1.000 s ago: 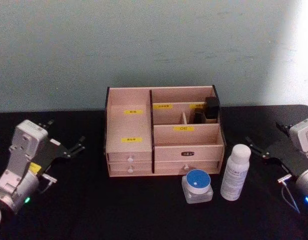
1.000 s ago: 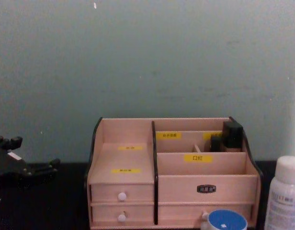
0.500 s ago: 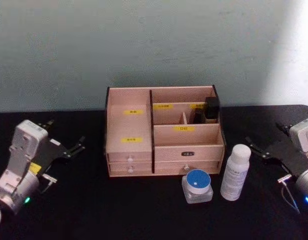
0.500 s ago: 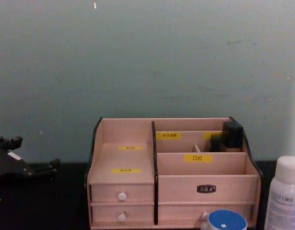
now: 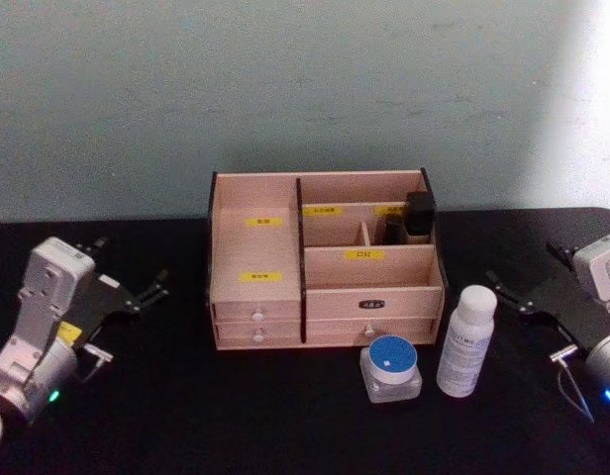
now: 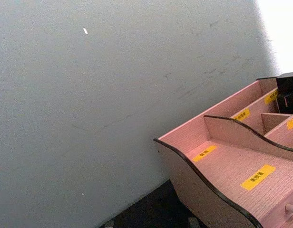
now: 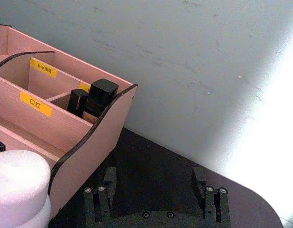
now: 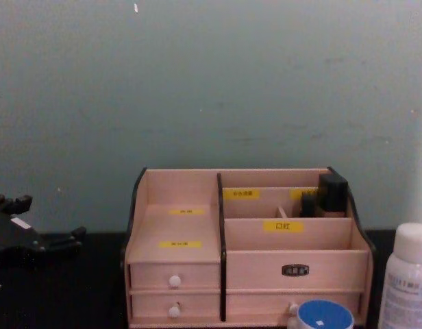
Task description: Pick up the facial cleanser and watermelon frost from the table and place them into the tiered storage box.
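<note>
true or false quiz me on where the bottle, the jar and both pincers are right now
1. The facial cleanser stands upright on the table, to the right of the watermelon frost. True.
2. The watermelon frost sits inside the tiered storage box. False: it is on the table, in front of the box.
3. The right pincer is shut on the facial cleanser. False: it is open and apart from the bottle, off to its right.
4. The left pincer is open and holds nothing, to the left of the box. True.
5. Dark items stand in the box's rear right compartment. True.
</note>
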You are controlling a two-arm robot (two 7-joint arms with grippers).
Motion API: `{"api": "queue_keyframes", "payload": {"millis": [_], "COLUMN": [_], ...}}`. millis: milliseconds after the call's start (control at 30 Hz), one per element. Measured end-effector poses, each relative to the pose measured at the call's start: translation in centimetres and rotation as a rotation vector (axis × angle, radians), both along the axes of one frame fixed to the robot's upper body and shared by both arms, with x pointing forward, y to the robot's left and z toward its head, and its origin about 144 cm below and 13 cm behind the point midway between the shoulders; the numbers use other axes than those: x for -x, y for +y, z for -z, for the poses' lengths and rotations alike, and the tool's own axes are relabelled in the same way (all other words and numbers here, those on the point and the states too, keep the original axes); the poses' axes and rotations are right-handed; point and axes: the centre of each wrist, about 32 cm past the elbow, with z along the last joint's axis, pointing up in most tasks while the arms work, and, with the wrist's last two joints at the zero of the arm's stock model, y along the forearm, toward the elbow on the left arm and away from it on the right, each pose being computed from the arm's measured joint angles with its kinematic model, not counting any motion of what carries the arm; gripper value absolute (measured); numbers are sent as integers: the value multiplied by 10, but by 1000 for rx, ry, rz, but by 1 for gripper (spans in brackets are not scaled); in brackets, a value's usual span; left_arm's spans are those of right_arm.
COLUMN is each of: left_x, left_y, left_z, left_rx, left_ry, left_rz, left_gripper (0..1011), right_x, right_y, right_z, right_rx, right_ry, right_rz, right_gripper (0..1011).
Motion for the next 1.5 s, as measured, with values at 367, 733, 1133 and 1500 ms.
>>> {"api": "queue_keyframes", "payload": {"millis": [367, 733, 1133, 1500], "left_x": [0, 0, 0, 0], "left_y": [0, 0, 0, 0], "left_z": [0, 0, 0, 0], "left_rx": [0, 0, 0, 0], "left_ry": [0, 0, 0, 0], "left_rz": [0, 0, 0, 0], "left_gripper": [1001, 1001, 1002, 1001], "right_x": [6, 37, 81, 98], "right_y": [-4, -20, -34, -24], "right_z": [-2, -7, -14, -11], "right_rx": [-16, -65, -147, -224], "right_ry": [10, 56, 119, 186], "right_rz": [-10, -23, -93, -184], "right_gripper": [1003, 1003, 1003, 1003]}}
